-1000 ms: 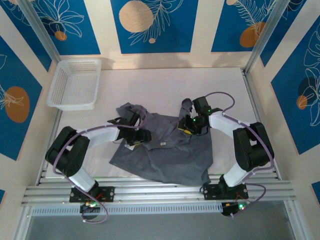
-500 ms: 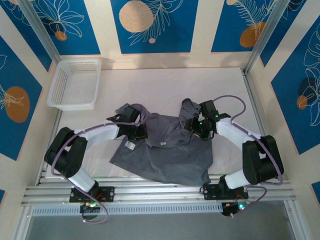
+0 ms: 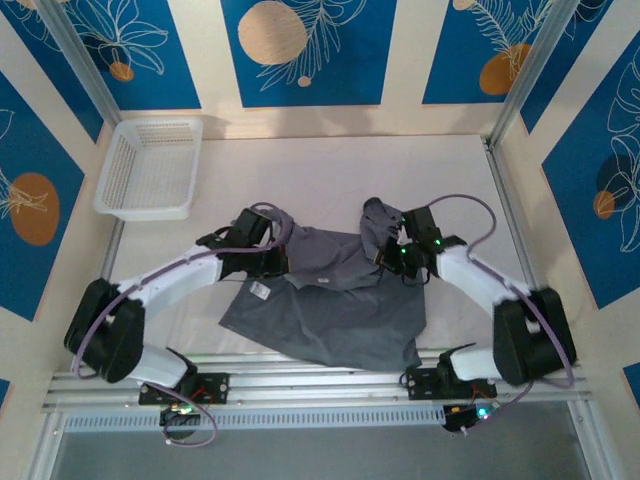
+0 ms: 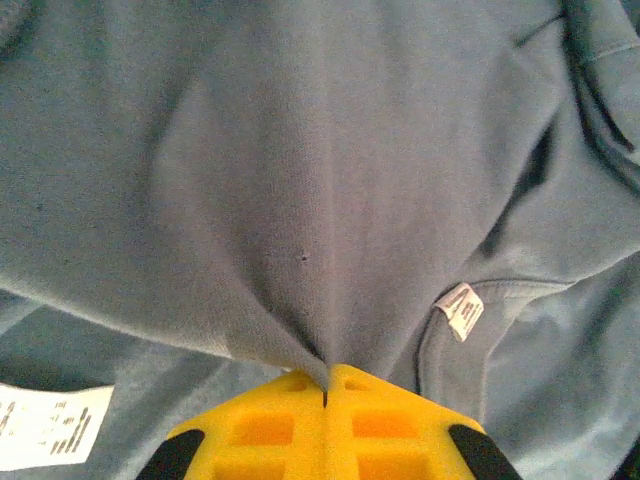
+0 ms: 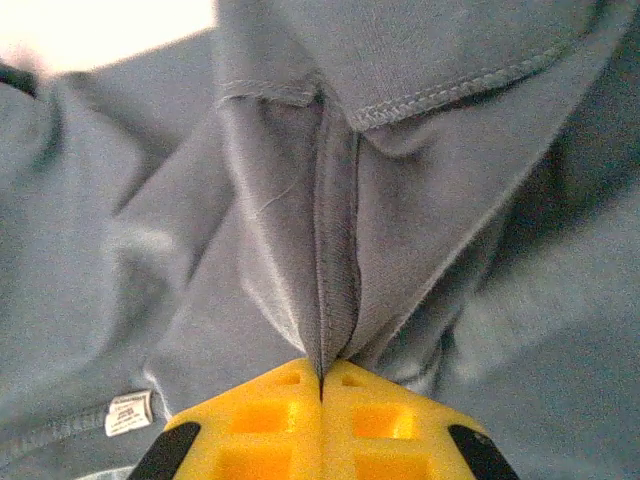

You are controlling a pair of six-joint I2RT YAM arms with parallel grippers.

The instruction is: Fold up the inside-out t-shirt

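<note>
Overhead view bright, even, soft shadows. Right wrist view blows out white upper left; t-shirt (image 5: 450, 300) slightly soft close up.

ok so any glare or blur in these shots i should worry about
Top external: even light, no glare on the plain slate-grey cotton t-shirt. Right wrist: the pale table is blown out white at top left. Left wrist: print on the white care label is too soft to read.

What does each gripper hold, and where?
The left gripper pinches a fold of plain t-shirt fabric; the right gripper pinches a fold just below a stitched hem.
</note>
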